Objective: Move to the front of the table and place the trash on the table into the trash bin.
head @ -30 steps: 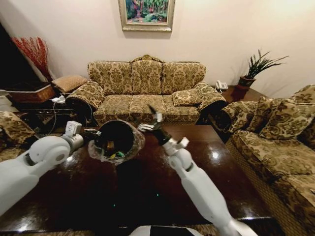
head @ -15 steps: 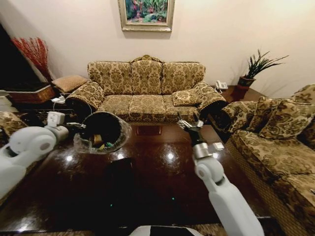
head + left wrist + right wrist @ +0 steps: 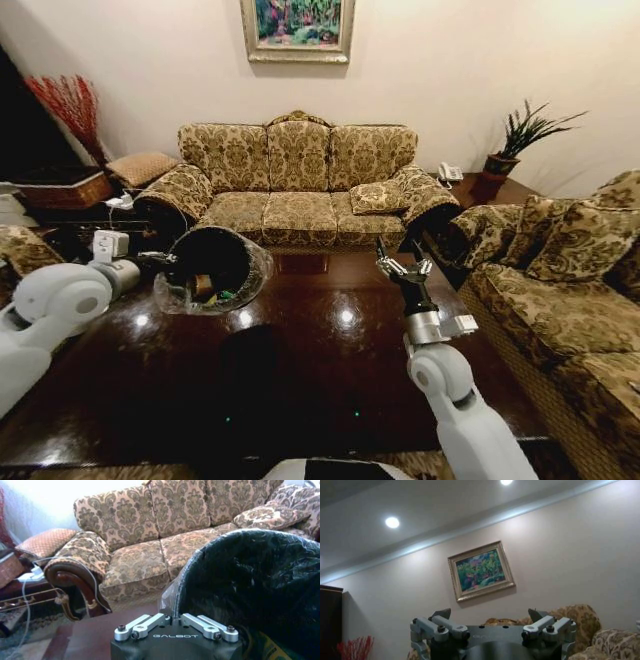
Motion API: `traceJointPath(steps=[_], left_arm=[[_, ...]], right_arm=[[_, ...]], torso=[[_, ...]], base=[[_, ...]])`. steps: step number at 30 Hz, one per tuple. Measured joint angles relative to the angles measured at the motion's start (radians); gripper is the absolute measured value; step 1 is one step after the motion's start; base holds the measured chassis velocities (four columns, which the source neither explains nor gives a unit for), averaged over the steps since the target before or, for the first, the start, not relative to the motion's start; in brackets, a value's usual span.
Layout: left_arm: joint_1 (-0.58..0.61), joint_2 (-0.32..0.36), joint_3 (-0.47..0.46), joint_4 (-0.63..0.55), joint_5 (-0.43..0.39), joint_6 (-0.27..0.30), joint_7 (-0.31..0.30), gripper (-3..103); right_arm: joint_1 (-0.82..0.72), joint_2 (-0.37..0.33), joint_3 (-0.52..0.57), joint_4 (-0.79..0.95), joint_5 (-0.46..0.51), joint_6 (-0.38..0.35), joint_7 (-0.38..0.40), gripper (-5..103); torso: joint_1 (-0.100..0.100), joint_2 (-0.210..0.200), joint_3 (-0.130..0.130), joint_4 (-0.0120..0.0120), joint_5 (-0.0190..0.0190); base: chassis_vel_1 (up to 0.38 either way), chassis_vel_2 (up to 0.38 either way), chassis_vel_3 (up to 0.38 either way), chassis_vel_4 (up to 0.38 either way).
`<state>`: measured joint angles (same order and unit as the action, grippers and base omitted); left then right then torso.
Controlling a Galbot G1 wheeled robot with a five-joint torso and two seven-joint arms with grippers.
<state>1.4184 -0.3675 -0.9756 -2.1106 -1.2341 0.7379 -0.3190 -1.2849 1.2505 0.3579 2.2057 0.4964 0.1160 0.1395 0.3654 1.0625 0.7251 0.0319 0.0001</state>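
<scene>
The left tool (image 3: 160, 262) is clamped on the bin (image 3: 215, 270) rim, tilting it above the tabletop (image 3: 300, 370); the right tool (image 3: 402, 268), fingers apart, is raised clear.

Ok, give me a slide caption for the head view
Left gripper holds the tilted trash bin over the table; right gripper open, empty.

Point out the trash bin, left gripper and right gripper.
trash bin (image 3: 232, 262), head view, dark inner wall of the tilted bin.
left gripper (image 3: 175, 623), left wrist view, where the fingers pinch the bin's rim.
right gripper (image 3: 402, 265), head view, midway between its spread fingertips.
</scene>
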Motion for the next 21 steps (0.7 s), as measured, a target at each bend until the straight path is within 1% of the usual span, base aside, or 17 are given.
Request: traceJointPath(steps=[3,5,7,9,11,13,15,16,18,19,20,21], left_arm=[[0.000,-0.006,0.003,0.001,0.013,0.000,0.005,0],[0.000,-0.019,0.013,0.001,0.038,-0.001,0.016,0],[0.000,-0.023,0.019,0.000,0.048,-0.001,0.017,0],[0.001,-0.039,0.032,-0.004,0.083,-0.006,0.024,0],[0.002,-0.046,0.034,-0.007,0.089,-0.006,0.024,0],[0.007,-0.061,0.037,-0.013,0.100,-0.008,0.029,0],[0.010,-0.068,0.038,-0.015,0.117,-0.010,0.034,0],[0.010,-0.068,0.038,-0.015,0.117,-0.010,0.034,0],[0.012,-0.078,0.040,-0.016,0.154,-0.020,0.046,0],[0.013,-0.083,0.040,-0.018,0.162,-0.021,0.048,0],[0.015,-0.087,0.040,-0.019,0.170,-0.021,0.051,0],[0.015,-0.087,0.040,-0.019,0.170,-0.021,0.051,0]], right_arm=[[-0.014,0.001,0.005,0.011,-0.004,0.001,-0.002,100],[-0.036,0.004,0.014,0.027,-0.009,0.003,-0.005,100],[-0.043,0.006,0.016,0.033,-0.010,0.004,-0.005,100],[-0.058,0.010,0.018,0.042,-0.013,0.005,-0.006,100],[-0.062,0.012,0.018,0.046,-0.015,0.005,-0.006,100],[-0.071,0.014,0.016,0.052,-0.018,0.005,-0.007,100],[-0.075,0.015,0.014,0.054,-0.019,0.010,-0.007,100],[-0.075,0.015,0.014,0.054,-0.019,0.010,-0.007,100],[-0.077,0.020,0.012,0.046,-0.022,0.018,-0.007,100],[-0.079,0.022,0.010,0.045,-0.023,0.020,-0.007,100],[-0.082,0.024,0.009,0.045,-0.024,0.023,-0.007,100],[-0.082,0.024,0.009,0.045,-0.024,0.023,-0.007,100]], torso=[[0.000,0.000,0.000,0.0001,0.0000],[0.000,0.000,0.000,0.0002,-0.0002],[0.000,0.000,0.000,0.0002,-0.0002],[0.000,0.000,0.000,0.0002,0.0001],[0.000,0.000,0.000,0.0002,0.0004],[-0.001,0.000,0.000,0.0004,-0.0014],[-0.001,0.000,0.000,0.0006,0.0002],[-0.001,0.000,0.000,0.0006,0.0002],[-0.001,0.000,0.000,0.0002,0.0016],[-0.001,0.000,0.000,0.0000,0.0004],[-0.001,0.000,0.000,0.0004,-0.0017],[-0.001,0.000,0.000,0.0004,-0.0017]], base=[[0.161,-0.177,-0.185,0.197],[0.206,-0.200,-0.222,0.208],[0.259,-0.206,-0.267,0.247],[0.290,-0.266,-0.276,0.260],[0.293,-0.300,-0.285,0.298],[0.309,-0.311,-0.312,0.314],[0.346,-0.331,-0.333,0.330],[0.346,-0.345,-0.344,0.330],[0.369,-0.348,-0.371,0.326],[0.348,-0.302,-0.266,0.286],[0.206,-0.302,-0.266,0.222],[0.206,-0.302,-0.266,0.222]])
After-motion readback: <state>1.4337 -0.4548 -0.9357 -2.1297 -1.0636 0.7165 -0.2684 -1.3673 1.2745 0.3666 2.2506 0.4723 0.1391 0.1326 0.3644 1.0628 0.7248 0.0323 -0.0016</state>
